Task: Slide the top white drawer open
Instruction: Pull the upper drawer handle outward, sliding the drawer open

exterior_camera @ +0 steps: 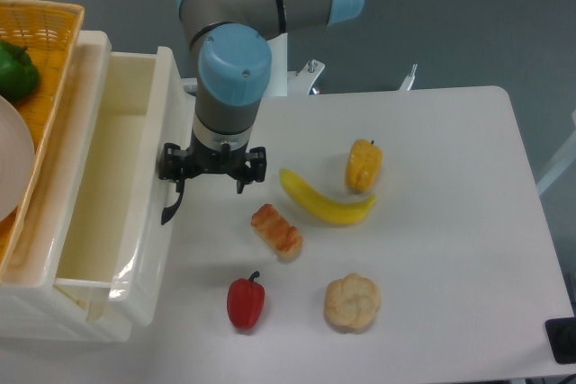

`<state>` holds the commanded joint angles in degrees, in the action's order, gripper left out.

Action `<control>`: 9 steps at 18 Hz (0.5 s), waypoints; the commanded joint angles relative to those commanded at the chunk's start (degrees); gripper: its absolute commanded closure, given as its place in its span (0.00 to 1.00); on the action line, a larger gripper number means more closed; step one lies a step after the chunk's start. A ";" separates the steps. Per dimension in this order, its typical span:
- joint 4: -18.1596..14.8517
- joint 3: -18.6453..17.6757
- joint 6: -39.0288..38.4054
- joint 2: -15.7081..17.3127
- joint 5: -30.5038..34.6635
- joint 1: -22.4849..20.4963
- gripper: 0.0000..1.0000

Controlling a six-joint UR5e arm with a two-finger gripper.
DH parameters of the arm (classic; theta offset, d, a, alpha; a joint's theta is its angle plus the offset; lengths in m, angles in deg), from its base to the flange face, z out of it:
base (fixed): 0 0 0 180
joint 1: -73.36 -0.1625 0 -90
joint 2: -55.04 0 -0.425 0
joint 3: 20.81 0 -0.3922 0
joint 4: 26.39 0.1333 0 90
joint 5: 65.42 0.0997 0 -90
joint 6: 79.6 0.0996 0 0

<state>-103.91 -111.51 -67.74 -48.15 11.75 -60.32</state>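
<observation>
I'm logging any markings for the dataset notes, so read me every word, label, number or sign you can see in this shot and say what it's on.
No readable text anywhere in this view.
Small red-and-white sticker on the robot arm, just right of the blue cap: too small and blurred to read.
The top white drawer, orange basket, table and toy foods carry no visible print.

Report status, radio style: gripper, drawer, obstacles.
Gripper open, finger hooked on the drawer's edge. Top white drawer partly out, interior showing. Pastry and red pepper lie nearest its front.
</observation>
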 joint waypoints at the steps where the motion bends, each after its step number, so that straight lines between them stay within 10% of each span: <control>1: -0.09 0.00 0.97 0.00 -0.17 -0.70 0.00; 9: -0.09 0.09 2.99 0.00 -0.18 -2.90 0.00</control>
<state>-104.00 -111.42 -64.75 -48.15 11.58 -63.22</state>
